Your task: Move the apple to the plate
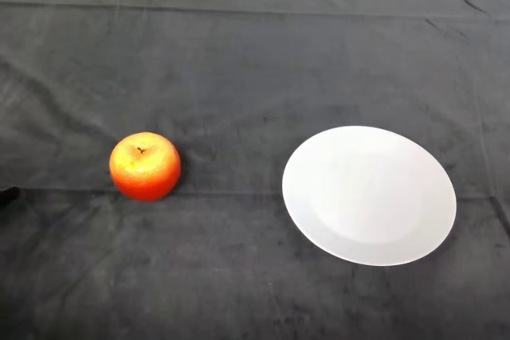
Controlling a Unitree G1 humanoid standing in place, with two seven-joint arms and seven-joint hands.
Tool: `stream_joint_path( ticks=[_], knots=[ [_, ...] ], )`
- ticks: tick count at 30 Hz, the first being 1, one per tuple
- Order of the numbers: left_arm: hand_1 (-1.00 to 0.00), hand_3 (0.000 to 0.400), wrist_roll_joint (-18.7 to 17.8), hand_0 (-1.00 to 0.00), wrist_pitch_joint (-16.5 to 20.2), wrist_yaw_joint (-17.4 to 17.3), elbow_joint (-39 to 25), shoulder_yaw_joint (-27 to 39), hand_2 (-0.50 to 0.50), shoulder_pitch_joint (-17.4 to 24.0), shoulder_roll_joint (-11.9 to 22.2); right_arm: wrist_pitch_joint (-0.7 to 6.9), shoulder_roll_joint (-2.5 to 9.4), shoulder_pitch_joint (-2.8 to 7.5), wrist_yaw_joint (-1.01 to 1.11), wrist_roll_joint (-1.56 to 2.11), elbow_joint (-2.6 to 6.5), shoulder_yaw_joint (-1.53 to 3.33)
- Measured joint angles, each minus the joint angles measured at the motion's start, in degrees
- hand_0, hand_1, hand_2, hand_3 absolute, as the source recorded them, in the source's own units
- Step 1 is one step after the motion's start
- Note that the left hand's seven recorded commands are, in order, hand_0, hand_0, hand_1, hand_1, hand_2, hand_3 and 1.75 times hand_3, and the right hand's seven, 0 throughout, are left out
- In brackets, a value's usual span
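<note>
In the head view I record the apple [145, 166] sitting stem-up on the counter [239, 292], well apart to the left of the empty white plate [369, 194], on my left arm's side, though only a sliver of that hand shows, so the fingers' state cannot be told.

Only a sliver of me shows: a small, rounded black shape, probably the tip of my left hand [5, 194], at the table's left edge. It is plain, unmarked, and darker than the cloth beneath it.
</note>
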Motion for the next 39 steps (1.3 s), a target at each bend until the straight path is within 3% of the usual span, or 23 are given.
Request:
stream_joint_path(
  ticks=[8, 39],
  knots=[
    [0.0, 0.0, 2.8, 0.0, -1.6, -0.8, -0.3, -4.0, 0.0, -0.1, -3.2, 0.0, -0.01, 0.0, 0.0, 0.0, 0.0, -0.02],
    [0.0, 0.0, 12.2, 0.0, -6.8, -1.5, -2.1, -14.0, 0.0, -1.8, -9.0, 0.0, -0.01, 0.0, 0.0, 0.0, 0.0, -0.01]
  ],
)
